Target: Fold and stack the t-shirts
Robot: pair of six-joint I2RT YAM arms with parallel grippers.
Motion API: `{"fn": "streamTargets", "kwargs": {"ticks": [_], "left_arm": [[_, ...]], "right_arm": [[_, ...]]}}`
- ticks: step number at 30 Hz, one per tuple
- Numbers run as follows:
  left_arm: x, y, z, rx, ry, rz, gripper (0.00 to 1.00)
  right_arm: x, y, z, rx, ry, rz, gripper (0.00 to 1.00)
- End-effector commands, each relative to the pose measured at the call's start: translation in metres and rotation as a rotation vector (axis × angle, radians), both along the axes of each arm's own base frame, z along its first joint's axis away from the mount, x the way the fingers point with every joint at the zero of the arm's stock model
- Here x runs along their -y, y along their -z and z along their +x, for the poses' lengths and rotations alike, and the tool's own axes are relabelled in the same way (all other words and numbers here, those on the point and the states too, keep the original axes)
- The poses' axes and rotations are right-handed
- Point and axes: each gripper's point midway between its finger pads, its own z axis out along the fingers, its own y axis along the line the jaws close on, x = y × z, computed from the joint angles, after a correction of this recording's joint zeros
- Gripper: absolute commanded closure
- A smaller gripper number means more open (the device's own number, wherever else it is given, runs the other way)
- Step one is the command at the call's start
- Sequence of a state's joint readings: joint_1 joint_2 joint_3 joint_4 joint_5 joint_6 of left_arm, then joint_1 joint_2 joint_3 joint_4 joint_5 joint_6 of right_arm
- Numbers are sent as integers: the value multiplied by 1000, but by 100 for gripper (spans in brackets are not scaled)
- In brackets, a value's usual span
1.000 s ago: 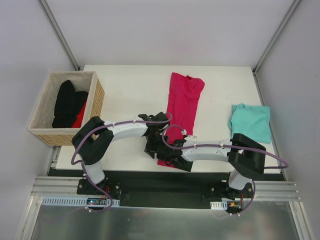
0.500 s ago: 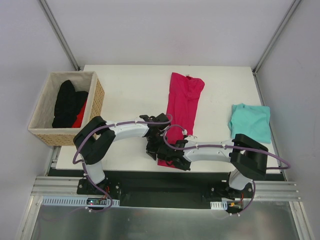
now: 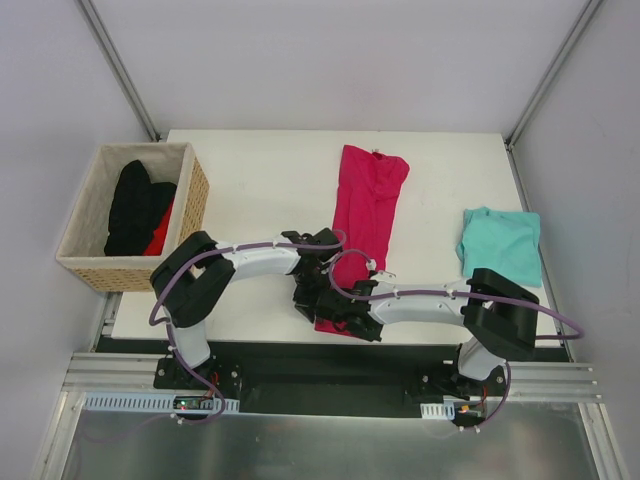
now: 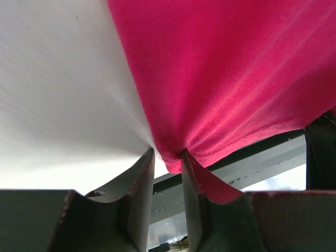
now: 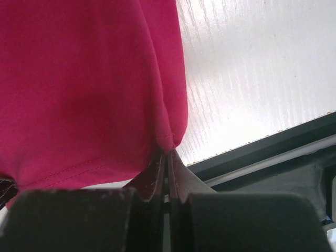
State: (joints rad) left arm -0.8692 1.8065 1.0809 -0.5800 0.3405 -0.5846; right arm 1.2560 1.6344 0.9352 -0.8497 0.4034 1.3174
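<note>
The magenta-pink t-shirt (image 3: 365, 200) lies folded into a long strip down the middle of the white table (image 3: 260, 190). Both grippers are at its near end, by the table's front edge. My left gripper (image 3: 308, 300) straddles the shirt's near-left corner (image 4: 173, 152), with the jaws a little apart and a gap showing between them (image 4: 168, 155). My right gripper (image 3: 342, 318) is shut on the near-right corner of the hem (image 5: 170, 142), with its tips pinched together (image 5: 168, 153). The teal t-shirt (image 3: 500, 243) lies folded at the right edge of the table.
A wicker basket (image 3: 195, 200) stands at the left edge and holds a black garment (image 3: 135, 205) and something red (image 3: 158, 236). The table's front edge and a dark metal rail (image 3: 330, 365) lie just below both grippers.
Both arms have shifted slightly at the shirt's near end, and the left arm's elbow has moved a little to the right. The shirts have not moved.
</note>
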Motion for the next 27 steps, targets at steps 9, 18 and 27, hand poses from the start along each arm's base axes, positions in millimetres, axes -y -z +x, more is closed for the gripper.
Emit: {"fn": "streamTargets", "kwargs": {"ticks": [9,18,27], "left_arm": [[8,3,-9,-28,42,2,100],[10,-7,-5,8,47,-16,100],[10,-24,1,58,61,-37,100]], "right_arm": [[24,11,-11,-42,36,-72,99],[22,-3,-4,-7,13,-107,99],[14,-30,9,49,4,-127,99]]}}
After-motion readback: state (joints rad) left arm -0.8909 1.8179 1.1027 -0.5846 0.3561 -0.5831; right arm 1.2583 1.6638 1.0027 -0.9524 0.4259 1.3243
